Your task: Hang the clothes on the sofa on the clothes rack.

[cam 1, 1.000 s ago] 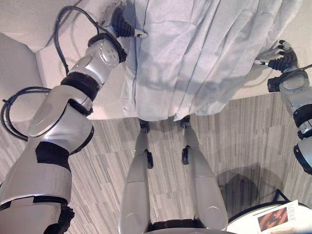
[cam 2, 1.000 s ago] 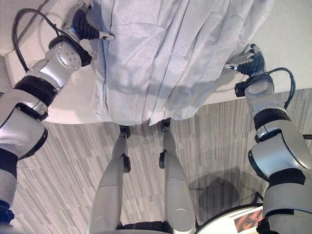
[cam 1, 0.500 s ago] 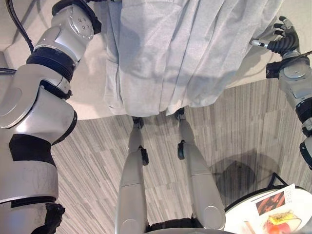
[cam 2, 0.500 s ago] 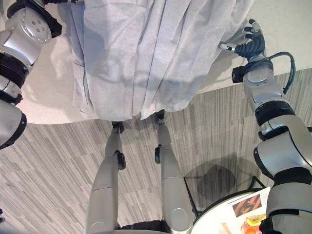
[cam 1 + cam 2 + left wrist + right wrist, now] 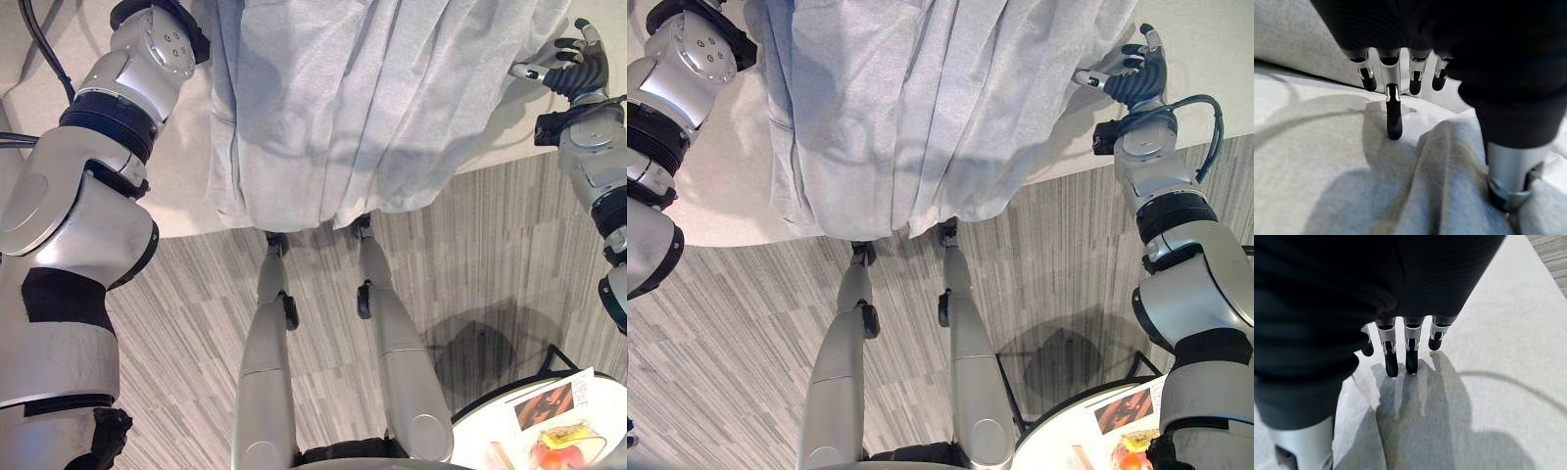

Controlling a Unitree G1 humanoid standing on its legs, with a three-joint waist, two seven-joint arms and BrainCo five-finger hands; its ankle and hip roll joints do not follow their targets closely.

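— Where is the garment?

— The pale grey garment [image 5: 372, 108] hangs in long folds in front of the robot, over the front edge of the cream sofa [image 5: 176, 201], with its lower hem just above the striped grey floor [image 5: 176, 323]. In the left wrist view the same grey cloth [image 5: 1352, 161] lies bunched right under the hand.

— Does the left hand hold it?

— The left hand [image 5: 1396, 88] has its thumb pressed down into a raised fold of the cloth, and the fingers hang above it, loosely bent. Whether cloth is actually pinched I cannot tell.

— And the right hand?

— The right hand [image 5: 1127, 73] sits just beside the garment's right edge, above the sofa seat. In its wrist view the fingers [image 5: 1391, 357] point fairly straight down at the cream cushion, relaxed, holding nothing.

— Anything else around?

— A round white table [image 5: 490, 436] in the lower right corner, with a printed sheet [image 5: 554, 411] and something orange-red [image 5: 560, 452] lying on it.
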